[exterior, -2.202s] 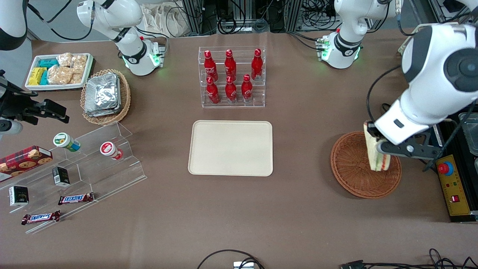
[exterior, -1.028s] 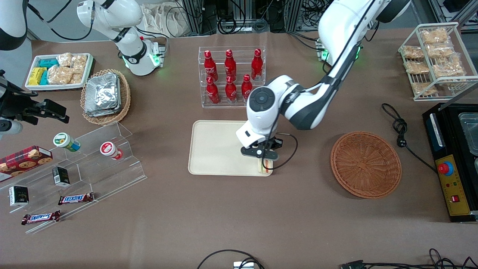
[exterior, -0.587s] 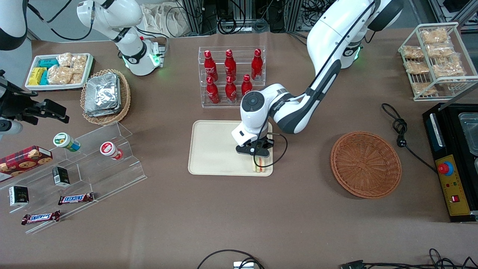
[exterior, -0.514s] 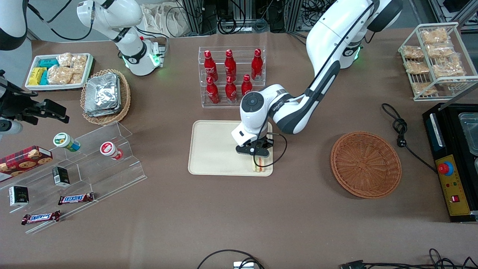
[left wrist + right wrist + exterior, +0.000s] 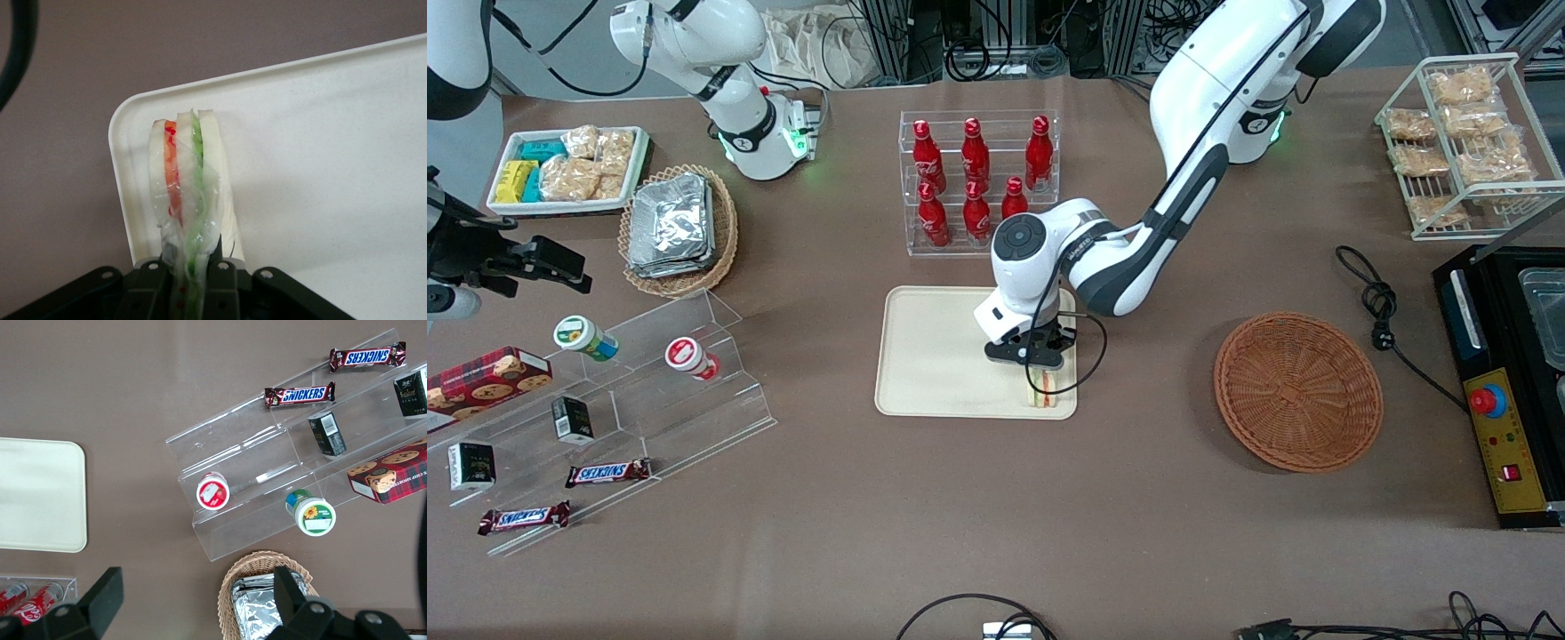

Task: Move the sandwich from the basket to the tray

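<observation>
The sandwich point(image 5: 1041, 388), a plastic-wrapped wedge of pale bread with orange and green filling, stands on edge at the corner of the cream tray point(image 5: 934, 356) nearest the front camera and the working arm's end. My left gripper point(image 5: 1037, 366) is shut on the sandwich point(image 5: 187, 190) from above; the wrist view shows the wedge pinched between the two black fingers, over the tray's rounded corner point(image 5: 127, 113). The orange-brown wicker basket point(image 5: 1298, 391) sits empty toward the working arm's end of the table.
A clear rack of red bottles point(image 5: 978, 182) stands just past the tray, close to the arm's elbow. A clear stepped display with snacks point(image 5: 605, 391), a pale basket of foil packets point(image 5: 679, 228) and a white snack tray point(image 5: 569, 167) lie toward the parked arm's end.
The gripper carried the sandwich from the basket to the tray's corner, then shifted slightly farther over the tray in the last half second, still holding it.
</observation>
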You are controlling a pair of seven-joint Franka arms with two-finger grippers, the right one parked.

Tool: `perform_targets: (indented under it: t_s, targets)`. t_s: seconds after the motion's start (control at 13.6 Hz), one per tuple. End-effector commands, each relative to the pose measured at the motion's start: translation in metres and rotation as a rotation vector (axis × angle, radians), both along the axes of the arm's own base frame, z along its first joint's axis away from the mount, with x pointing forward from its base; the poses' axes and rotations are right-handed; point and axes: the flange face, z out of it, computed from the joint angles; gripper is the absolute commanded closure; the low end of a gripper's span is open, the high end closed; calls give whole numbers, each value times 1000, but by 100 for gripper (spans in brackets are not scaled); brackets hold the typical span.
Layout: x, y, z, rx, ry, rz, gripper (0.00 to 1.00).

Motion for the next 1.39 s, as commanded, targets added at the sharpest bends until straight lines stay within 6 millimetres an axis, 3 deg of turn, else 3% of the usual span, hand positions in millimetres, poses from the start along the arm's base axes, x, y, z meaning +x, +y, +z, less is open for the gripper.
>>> perform_targets:
  t_s: [0.0,0.15,0.37,0.51,0.73,1.03,1.32]
  targets:
    - [-4,-3,1,-14,-30,-3,0]
    - [-4,0,13,-27,-47,-8,0]
    - [-2,2,51,-63,-87,-8,0]
    - [0,4,82,-99,-109,17,0]
    - [16,30,145,-126,-127,22,0]
    - [60,136,219,-75,-57,18,0]
    - [70,249,292,-59,8,66,0]
